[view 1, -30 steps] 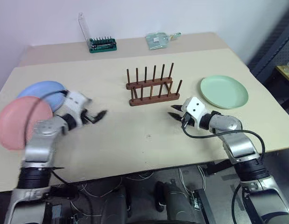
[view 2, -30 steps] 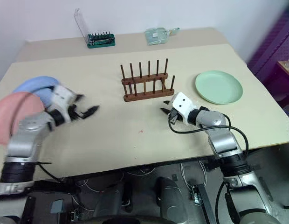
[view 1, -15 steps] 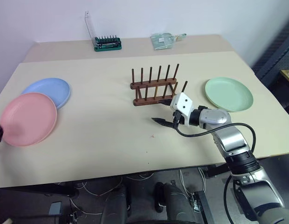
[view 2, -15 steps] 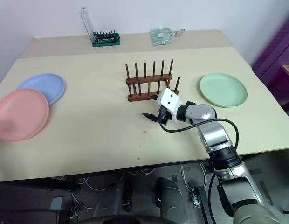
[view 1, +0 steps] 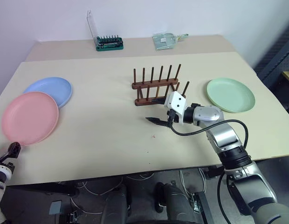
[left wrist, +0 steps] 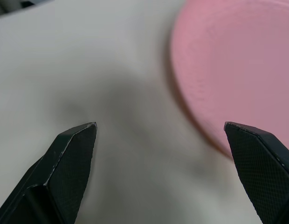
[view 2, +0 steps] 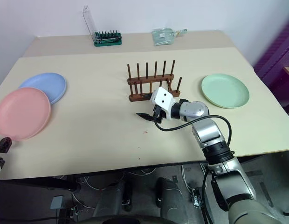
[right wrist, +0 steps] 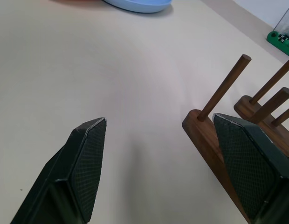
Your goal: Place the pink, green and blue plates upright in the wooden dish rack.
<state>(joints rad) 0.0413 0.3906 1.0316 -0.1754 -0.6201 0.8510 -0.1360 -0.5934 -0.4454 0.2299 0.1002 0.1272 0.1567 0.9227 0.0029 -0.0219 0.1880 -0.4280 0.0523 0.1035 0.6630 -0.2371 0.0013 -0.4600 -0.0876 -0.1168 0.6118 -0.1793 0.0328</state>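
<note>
Right gripper (view 1: 156, 109) partly open, empty, beside wooden dish rack (view 1: 156, 86).

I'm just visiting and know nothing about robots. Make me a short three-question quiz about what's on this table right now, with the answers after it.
1. True or false: the wooden dish rack already holds a plate.
2. Which plate lies partly over another? A) the green plate B) the pink plate C) none
3. Fill in: the right gripper, fingers apart, hovers just in front of the ____.

Key
1. False. Its pegs stand bare; all three plates lie flat on the table.
2. B. Its rim overlaps the blue plate; the green one lies alone, on the far side of the rack.
3. Rack. The left gripper, also open, is by the pink plate's edge.
</note>
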